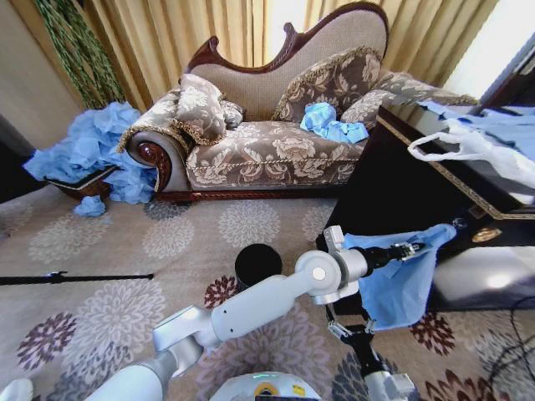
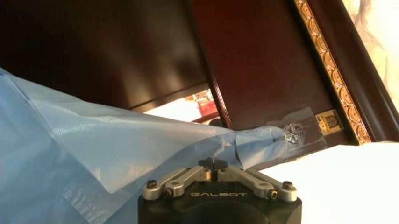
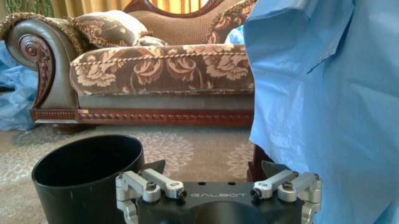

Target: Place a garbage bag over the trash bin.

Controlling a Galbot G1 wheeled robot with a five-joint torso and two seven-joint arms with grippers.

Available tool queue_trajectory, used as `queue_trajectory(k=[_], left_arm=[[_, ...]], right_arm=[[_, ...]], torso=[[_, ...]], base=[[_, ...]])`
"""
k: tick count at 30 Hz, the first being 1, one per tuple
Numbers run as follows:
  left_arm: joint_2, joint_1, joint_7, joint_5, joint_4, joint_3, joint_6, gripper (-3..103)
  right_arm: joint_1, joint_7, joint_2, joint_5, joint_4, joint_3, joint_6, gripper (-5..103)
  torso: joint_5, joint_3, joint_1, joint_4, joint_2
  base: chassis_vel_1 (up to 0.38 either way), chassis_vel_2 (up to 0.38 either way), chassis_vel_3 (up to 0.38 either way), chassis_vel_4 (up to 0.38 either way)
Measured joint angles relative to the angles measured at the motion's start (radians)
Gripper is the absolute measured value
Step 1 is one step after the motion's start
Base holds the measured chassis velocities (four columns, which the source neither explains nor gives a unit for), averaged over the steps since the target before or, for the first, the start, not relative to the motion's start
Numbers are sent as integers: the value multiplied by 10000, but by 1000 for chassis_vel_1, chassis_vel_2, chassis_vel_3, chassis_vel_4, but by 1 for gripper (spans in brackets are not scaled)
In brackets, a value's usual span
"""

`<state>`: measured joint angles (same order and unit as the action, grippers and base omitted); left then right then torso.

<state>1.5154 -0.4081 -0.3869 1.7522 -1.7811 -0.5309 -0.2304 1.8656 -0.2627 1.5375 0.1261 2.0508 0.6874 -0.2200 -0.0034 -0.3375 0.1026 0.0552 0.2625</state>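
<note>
— Item one, left gripper?
— Fingers pinched together on a fold of the garbage bag, still hooked on the dark wood cabinet. The light-blue sheet hangs loose below it, off the floor.

— Item two, right gripper?
— Low, under the bag, fingers spread wide, nothing between them. The hanging plastic is just beside one finger.

— Item three, trash bin?
— Black, upright on the floral carpet, mouth bare, apart from the bag. Chaise sofa well behind it.

— Progress?
— Bag off its hook: not yet. Opening its mouth and drawing it over the rim: still outstanding, by my reckoning.
</note>
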Motion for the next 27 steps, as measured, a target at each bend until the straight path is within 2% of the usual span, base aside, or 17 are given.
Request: queue_trajectory(k=[9,20,27], left_arm=[[48,-25,0,12,9,24,-10,0],[-237,48,-1284,-133,-165,195,-545,0],[-814,-202,-1591,-159,-183,325,-659,0]], right_arm=[[-10,32,11,0,-11,-3,-1,100],[0,65,4,75,43,9,-1,100],[23,86,15,110,121,43,-2,100]], torso=[[0,0,0,1,0],[0,0,0,1,0],[-1,0,0,1,0]], base=[[0,0,0,0],[0,0,0,0],[0,0,0,0]])
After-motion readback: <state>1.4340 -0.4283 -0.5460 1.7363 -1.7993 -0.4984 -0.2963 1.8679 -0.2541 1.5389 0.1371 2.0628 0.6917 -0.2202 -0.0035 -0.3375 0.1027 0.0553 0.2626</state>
